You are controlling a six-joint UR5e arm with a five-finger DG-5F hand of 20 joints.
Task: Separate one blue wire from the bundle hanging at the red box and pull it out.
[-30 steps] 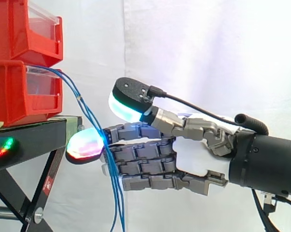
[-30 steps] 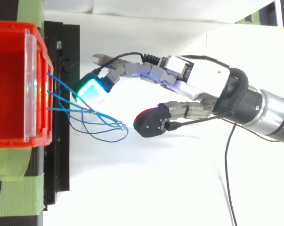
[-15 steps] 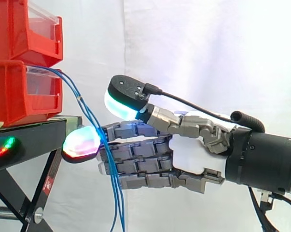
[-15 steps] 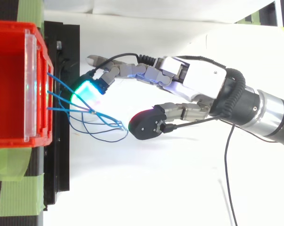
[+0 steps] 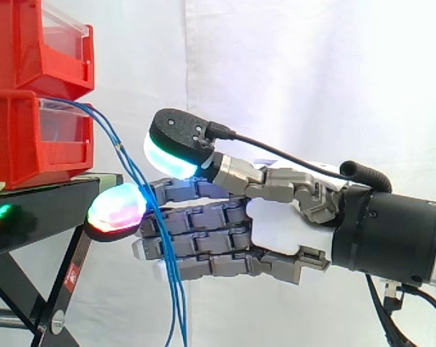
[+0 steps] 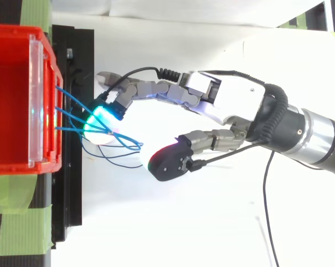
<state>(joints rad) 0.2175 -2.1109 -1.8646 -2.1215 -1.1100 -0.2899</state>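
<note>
Several thin blue wires (image 5: 176,303) leave the front of the lower red bin (image 5: 26,141) and hang down as a bundle past the stand's edge. From above the wires (image 6: 125,146) fan out of the red bin (image 6: 11,100) and loop together. My hand (image 5: 283,231) reaches in from the right with its fingers stretched level into the bundle. One glowing fingertip (image 5: 116,210) sits behind the wires by the stand. The thumb pad (image 5: 171,155) hovers above, apart from the fingers. In the top view my hand (image 6: 228,100) has the thumb spread to the near side of the wires.
A second red bin (image 5: 37,43) is stacked above the lower one. Both rest on the black stand (image 5: 44,210), whose top shows green tape (image 6: 17,222) from above. A white curtain hangs behind.
My hand has moved left toward the bin. Its fingertips have gone deeper among the wires and the thumb has come closer to the bundle's loop.
</note>
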